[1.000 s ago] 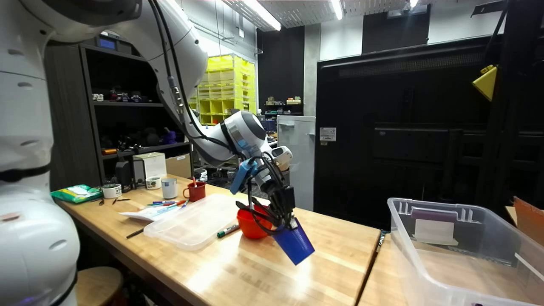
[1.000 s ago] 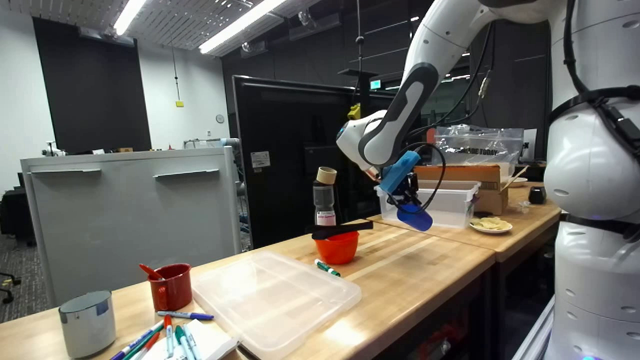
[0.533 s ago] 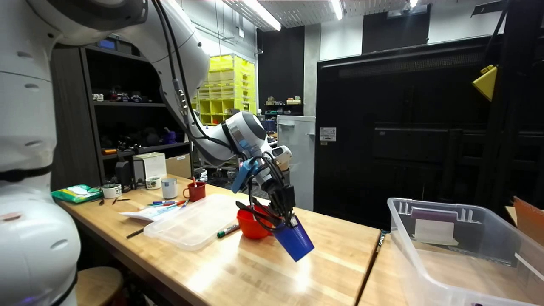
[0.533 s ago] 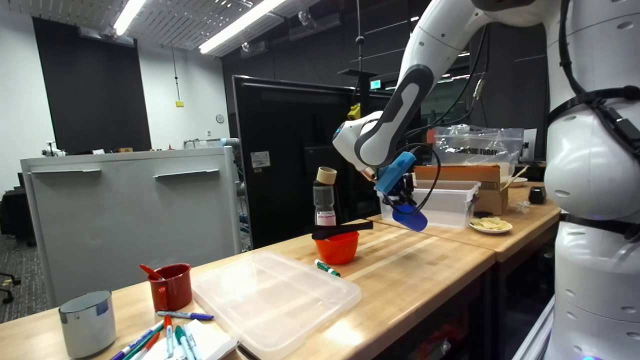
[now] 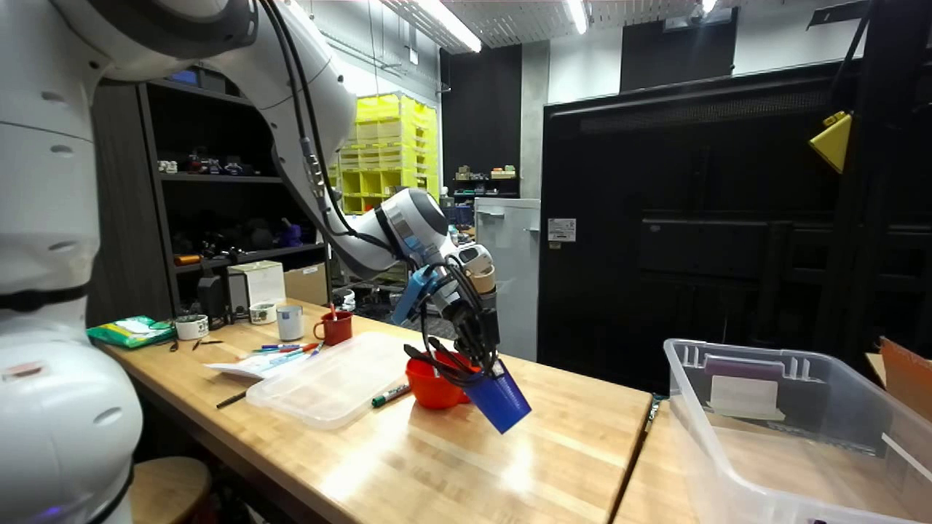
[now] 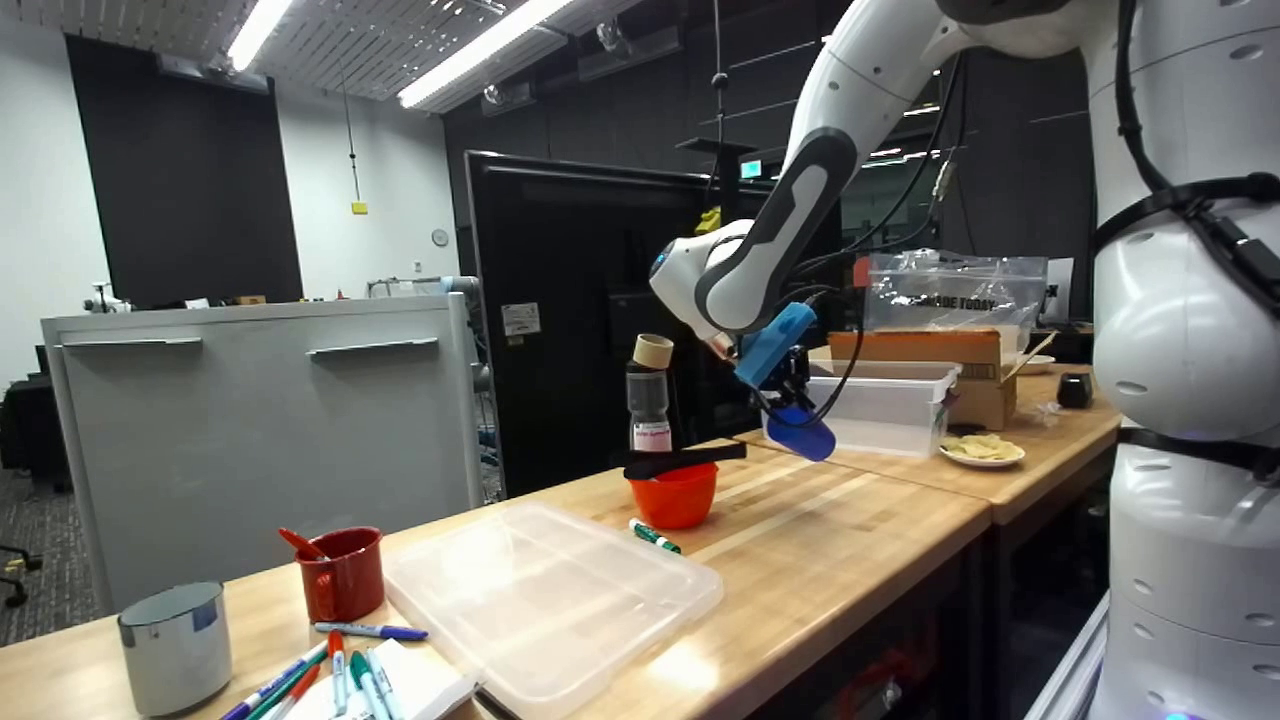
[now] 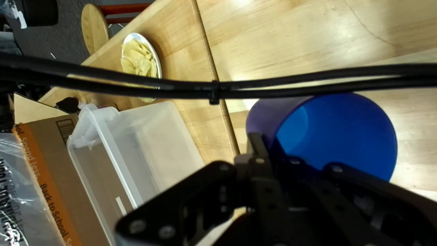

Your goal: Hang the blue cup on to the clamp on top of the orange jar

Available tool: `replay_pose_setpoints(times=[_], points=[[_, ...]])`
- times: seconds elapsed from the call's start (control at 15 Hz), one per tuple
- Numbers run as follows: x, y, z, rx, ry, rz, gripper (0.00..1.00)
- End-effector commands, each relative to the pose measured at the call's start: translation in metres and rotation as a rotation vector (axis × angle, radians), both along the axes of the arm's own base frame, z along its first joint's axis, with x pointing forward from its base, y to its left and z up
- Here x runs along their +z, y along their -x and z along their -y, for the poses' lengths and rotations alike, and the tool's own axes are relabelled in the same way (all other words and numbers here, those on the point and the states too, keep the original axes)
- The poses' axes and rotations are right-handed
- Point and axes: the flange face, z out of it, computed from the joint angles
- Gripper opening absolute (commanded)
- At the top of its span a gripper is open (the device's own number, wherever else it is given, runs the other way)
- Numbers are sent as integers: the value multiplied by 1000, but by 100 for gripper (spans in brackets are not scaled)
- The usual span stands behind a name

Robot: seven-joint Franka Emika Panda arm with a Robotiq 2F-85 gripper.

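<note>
My gripper (image 7: 268, 145) is shut on the rim of the blue cup (image 7: 336, 131), one finger outside the wall and one inside. In both exterior views the blue cup (image 5: 501, 399) (image 6: 803, 437) hangs tilted in the air above the table, base pointing down and away from the gripper. The orange jar (image 5: 429, 386) (image 6: 676, 498) stands upright on the table, with the black clamp (image 6: 685, 459) lying across its mouth. In an exterior view the gripper's cables and the cup partly cover the jar and the clamp (image 5: 417, 354). The jar and the clamp are out of the wrist view.
A clear lid (image 5: 320, 393) and a green marker (image 6: 655, 537) lie beside the jar. A clear bin (image 6: 880, 415) stands on the adjoining table near a plate (image 7: 157, 59) of chips. A red mug (image 6: 343, 575) and loose pens stand farther off. A dark bottle (image 6: 648, 398) rises behind the jar.
The gripper has carried the blue cup slightly up and sideways, nearer to the orange jar in both exterior views. The jar and the clamp have not moved.
</note>
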Motion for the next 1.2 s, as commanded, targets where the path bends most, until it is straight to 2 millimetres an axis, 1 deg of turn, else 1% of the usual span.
replay_pose_setpoints(times=[0.0,0.2,0.47,0.6,0.8,1.13], points=[[5,-4,-17,28,0,6,1],[7,-10,-19,24,27,56,1],[9,-14,-14,-3,32,86,1],[5,-16,-13,-19,46,115,1],[9,-19,-6,-52,70,151,1],[9,-22,-1,-84,95,179,1]])
